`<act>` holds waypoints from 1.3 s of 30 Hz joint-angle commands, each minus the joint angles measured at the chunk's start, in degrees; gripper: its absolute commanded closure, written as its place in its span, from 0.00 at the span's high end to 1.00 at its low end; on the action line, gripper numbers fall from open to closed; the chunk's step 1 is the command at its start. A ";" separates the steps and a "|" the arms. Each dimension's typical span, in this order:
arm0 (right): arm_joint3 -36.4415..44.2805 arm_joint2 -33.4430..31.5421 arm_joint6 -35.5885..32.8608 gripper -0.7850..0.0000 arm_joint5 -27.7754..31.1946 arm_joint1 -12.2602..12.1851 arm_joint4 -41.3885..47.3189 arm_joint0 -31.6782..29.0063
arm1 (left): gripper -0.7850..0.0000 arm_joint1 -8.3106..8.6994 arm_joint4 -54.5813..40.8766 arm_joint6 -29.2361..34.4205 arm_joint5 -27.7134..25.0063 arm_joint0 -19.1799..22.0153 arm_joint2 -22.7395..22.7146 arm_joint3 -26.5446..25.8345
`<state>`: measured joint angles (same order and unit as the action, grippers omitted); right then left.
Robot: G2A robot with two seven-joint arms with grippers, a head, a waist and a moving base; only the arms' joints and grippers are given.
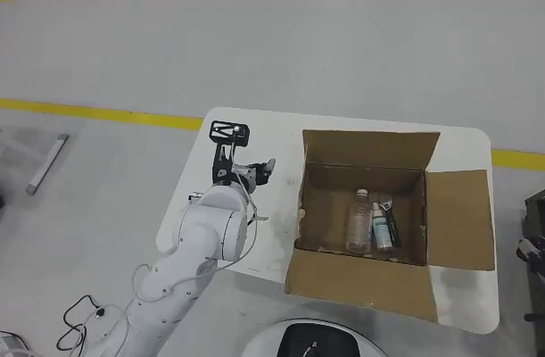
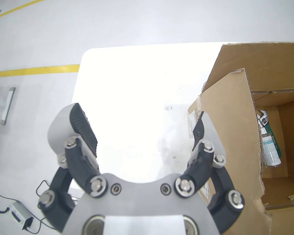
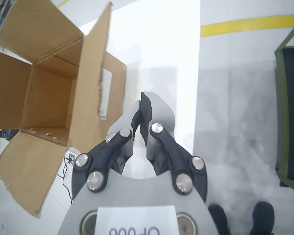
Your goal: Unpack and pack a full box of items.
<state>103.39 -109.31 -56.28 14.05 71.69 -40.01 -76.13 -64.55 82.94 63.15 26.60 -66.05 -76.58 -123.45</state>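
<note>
Cardboard box, flaps open, on white table; two bottles and wrench lie inside. Left gripper: spread wide, empty, above table beside box. Right gripper: pressed together, empty.

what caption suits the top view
Left gripper open over the white table beside a brown cardboard box holding a clear plastic bottle, a smaller white bottle and a green-handled wrench.
</note>
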 commanded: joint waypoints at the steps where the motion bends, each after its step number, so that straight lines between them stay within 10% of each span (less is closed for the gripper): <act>1: -3.19 0.70 0.48 0.00 -0.25 -0.17 0.44 0.86 | 1.00 0.00 0.00 0.00 0.00 0.00 0.00 0.00; 13: -16.99 11.35 1.81 0.00 3.68 -0.32 7.20 9.82 | 1.00 0.00 0.00 0.00 0.00 0.00 0.00 0.00; 29: -7.60 24.86 -4.29 0.00 6.20 -0.67 11.42 10.56 | 1.00 -0.90 -0.49 -6.65 -3.45 -2.29 1.03 4.63; 30: -7.27 25.94 -4.18 0.00 5.67 -0.68 9.87 10.63 | 0.96 -0.99 -0.65 -6.92 -3.61 -2.28 1.14 4.94; 32: -6.87 27.82 -3.77 0.00 4.51 -0.67 7.59 10.77 | 0.45 -1.18 -1.46 -7.29 -3.92 -2.19 1.28 5.45; 35: -6.32 29.43 -3.21 0.00 3.74 -0.77 5.57 10.94 | 0.00 -1.46 -3.46 -8.10 -5.36 -1.92 1.59 5.95; 39: -5.07 28.73 -2.00 0.00 2.62 -1.06 6.28 10.76 | 0.00 -1.79 -7.85 -9.32 -9.78 -1.39 2.56 6.08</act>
<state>97.87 -79.99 -58.69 17.03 70.73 -34.37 -65.29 -66.25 76.91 54.06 18.26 -67.66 -74.29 -117.32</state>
